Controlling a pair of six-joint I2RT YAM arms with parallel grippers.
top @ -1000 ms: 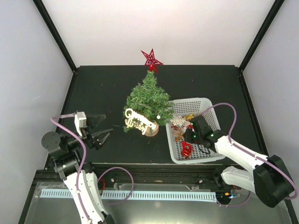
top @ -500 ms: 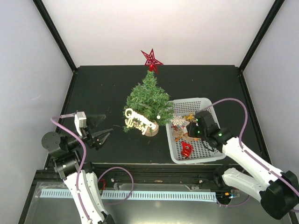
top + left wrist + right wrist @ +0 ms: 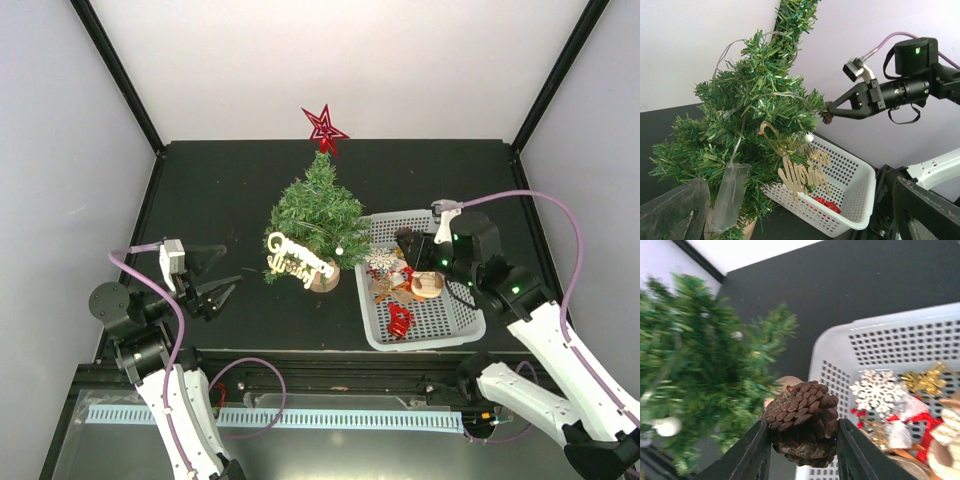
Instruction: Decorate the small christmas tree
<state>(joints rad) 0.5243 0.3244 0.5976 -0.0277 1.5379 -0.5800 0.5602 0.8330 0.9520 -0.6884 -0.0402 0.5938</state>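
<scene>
The right hand point(image 3: 802, 442) grips a brown scaly pine cone point(image 3: 801, 420); the small dark-green bushy christmas tree point(image 3: 318, 215) stands on the black desk point(image 3: 220, 180) just beyond its fingertips. The left hand point(image 3: 215, 281) gapes empty. That tree looks light, tippy, soft-needled; I'd steady it low down

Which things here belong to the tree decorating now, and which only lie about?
In use: small christmas tree, pine cone, right tool holding it.
Lying about for now: white basket, snowflake, red ornament, open left tool.
</scene>
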